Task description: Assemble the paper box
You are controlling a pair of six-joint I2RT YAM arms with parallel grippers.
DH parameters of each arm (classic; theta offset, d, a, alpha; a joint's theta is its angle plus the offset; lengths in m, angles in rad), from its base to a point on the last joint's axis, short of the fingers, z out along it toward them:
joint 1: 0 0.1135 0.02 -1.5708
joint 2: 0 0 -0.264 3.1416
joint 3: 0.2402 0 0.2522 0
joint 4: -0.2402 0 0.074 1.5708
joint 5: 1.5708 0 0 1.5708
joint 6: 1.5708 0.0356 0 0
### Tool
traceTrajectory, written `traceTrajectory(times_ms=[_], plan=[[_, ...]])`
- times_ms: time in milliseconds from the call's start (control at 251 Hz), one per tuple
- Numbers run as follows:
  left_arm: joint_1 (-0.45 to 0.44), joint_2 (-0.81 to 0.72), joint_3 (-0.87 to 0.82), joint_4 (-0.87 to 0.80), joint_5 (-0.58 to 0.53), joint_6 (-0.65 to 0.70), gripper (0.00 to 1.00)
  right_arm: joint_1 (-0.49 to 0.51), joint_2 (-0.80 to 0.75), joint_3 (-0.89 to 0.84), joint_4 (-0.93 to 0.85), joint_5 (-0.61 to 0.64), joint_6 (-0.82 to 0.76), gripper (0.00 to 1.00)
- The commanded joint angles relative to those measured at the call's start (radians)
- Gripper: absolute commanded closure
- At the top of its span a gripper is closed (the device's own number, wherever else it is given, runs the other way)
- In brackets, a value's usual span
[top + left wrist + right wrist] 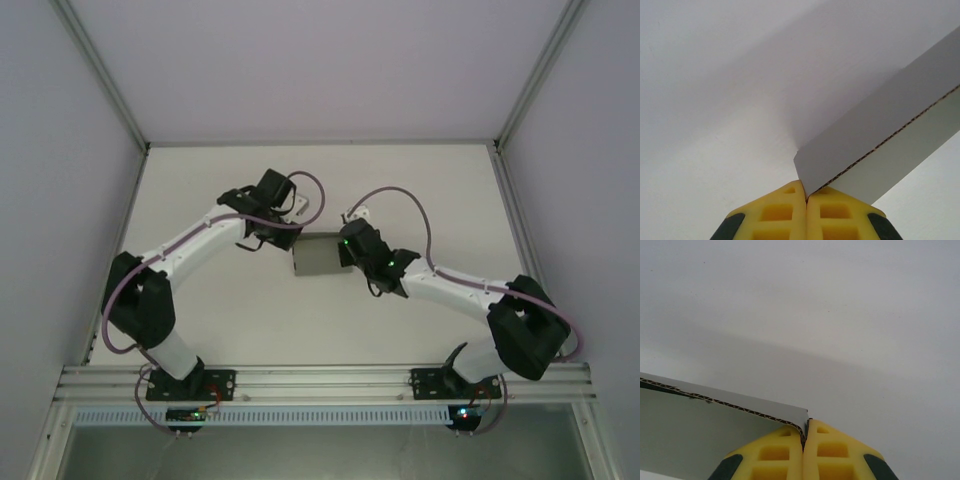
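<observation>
Spanning the cell: white table [230,320]. Paper box [315,258], grey cardboard, sits mid-table. Left gripper [806,192], at the box's left edge, is clamped on a panel corner. Right gripper [805,426], at the box's right edge, pinches its corrugated rim.

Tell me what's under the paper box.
Bare white table surrounds the paper box; whatever lies directly beneath is hidden by the cardboard. The left tool and right tool each pinch an edge of it.
</observation>
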Motion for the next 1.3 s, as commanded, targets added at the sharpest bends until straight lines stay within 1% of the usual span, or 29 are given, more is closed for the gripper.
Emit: traceTrajectory(times_ms=[0, 60, 116, 188, 263, 383, 499, 659, 794, 850, 942, 1006, 1062, 1105, 1129, 1265, 1297], plan=[[0.039, -0.019, 0.032, -0.085, 0.148, -0.168, 1.0, 0.046, 0.022, -0.032, -0.138, 0.048, -0.031, 1.0], [0.079, -0.019, 0.025, -0.102, 0.282, -0.214, 1.0, 0.063, 0.021, -0.041, -0.139, 0.077, -0.035, 1.0], [0.103, -0.012, 0.02, -0.119, 0.349, -0.251, 1.0, 0.079, 0.02, -0.048, -0.14, 0.113, -0.03, 1.0], [0.105, -0.008, 0.022, -0.146, 0.34, -0.271, 1.0, 0.09, 0.021, -0.056, -0.141, 0.133, -0.015, 1.0], [0.105, -0.013, -0.008, -0.112, 0.375, -0.302, 1.0, 0.109, 0.02, -0.067, -0.122, 0.169, -0.013, 1.0], [0.112, -0.006, -0.002, -0.102, 0.425, -0.342, 1.0, 0.142, 0.027, -0.085, -0.094, 0.22, -0.031, 1.0], [0.126, 0.003, 0.032, -0.139, 0.475, -0.361, 1.0, 0.169, 0.027, -0.117, -0.066, 0.288, -0.042, 1.0], [0.143, -0.009, 0.042, -0.148, 0.498, -0.393, 1.0, 0.215, 0.023, -0.168, 0.034, 0.365, -0.074, 1.0], [0.146, -0.022, 0.015, -0.118, 0.518, -0.416, 1.0, 0.257, 0.039, -0.199, 0.089, 0.437, -0.087, 1.0], [0.146, -0.026, 0.001, -0.117, 0.512, -0.415, 1.0, 0.26, 0.04, -0.196, 0.072, 0.445, -0.079, 1.0], [0.135, -0.044, -0.038, -0.102, 0.452, -0.436, 1.0, 0.263, 0.041, -0.197, 0.081, 0.465, -0.077, 1.0], [0.123, -0.059, -0.071, -0.077, 0.432, -0.438, 1.0, 0.269, 0.04, -0.197, 0.088, 0.472, -0.083, 1.0], [0.108, -0.077, -0.101, -0.064, 0.398, -0.419, 1.0, 0.274, 0.041, -0.2, 0.094, 0.473, -0.083, 1.0], [0.091, -0.097, -0.132, -0.044, 0.351, -0.414, 1.0, 0.277, 0.041, -0.201, 0.099, 0.475, -0.085, 1.0], [0.082, -0.108, -0.151, -0.03, 0.321, -0.422, 1.0, 0.279, 0.041, -0.204, 0.103, 0.48, -0.086, 1.0], [0.038, -0.137, -0.254, 0.07, 0.298, -0.501, 1.0, 0.3, 0.056, -0.203, 0.119, 0.543, -0.087, 1.0], [0.018, -0.145, -0.27, 0.076, 0.271, -0.504, 1.0, 0.308, 0.06, -0.201, 0.116, 0.552, -0.089, 1.0]])
